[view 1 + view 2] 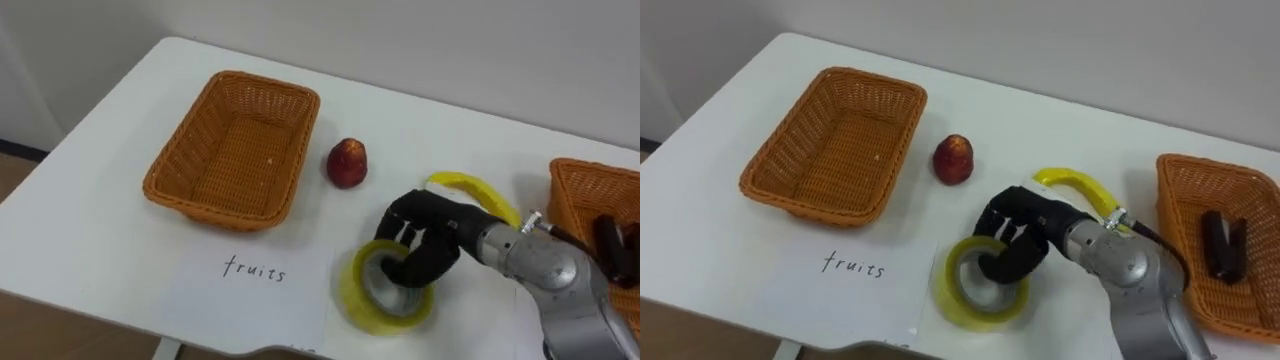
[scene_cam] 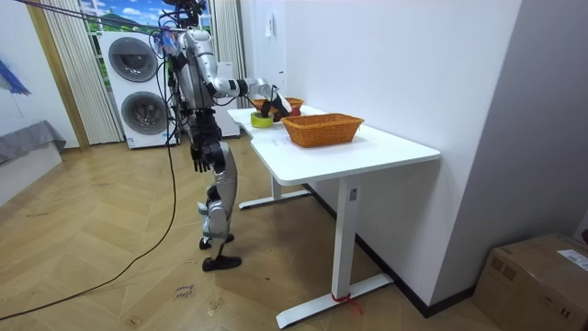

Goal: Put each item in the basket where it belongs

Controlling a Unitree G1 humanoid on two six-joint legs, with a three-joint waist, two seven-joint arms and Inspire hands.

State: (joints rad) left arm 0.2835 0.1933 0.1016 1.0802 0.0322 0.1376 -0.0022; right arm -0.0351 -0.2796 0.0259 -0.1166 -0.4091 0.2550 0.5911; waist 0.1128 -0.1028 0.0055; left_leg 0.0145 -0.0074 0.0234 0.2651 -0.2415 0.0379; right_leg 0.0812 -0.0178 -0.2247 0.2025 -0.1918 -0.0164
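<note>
A wide yellow tape roll (image 1: 378, 303) sits near the table's front edge. My right hand (image 1: 432, 232) is shut on it, with the thumb in its core and the fingers outside its rim. Just behind the hand lies a yellow banana (image 1: 470, 188), and a red fruit (image 1: 347, 163) stands to its left. The empty wicker fruit basket (image 1: 190, 190) is at the left. At the right is a second wicker basket (image 1: 580, 185) holding a dark object (image 1: 610, 245). In the room view my left hand (image 2: 199, 158) hangs by my side.
A white sheet with a handwritten label (image 1: 255, 270) lies in front of the left basket. The white table (image 1: 90, 230) ends close in front of me, and a wall runs behind it. In the room view I stand at the table's long side.
</note>
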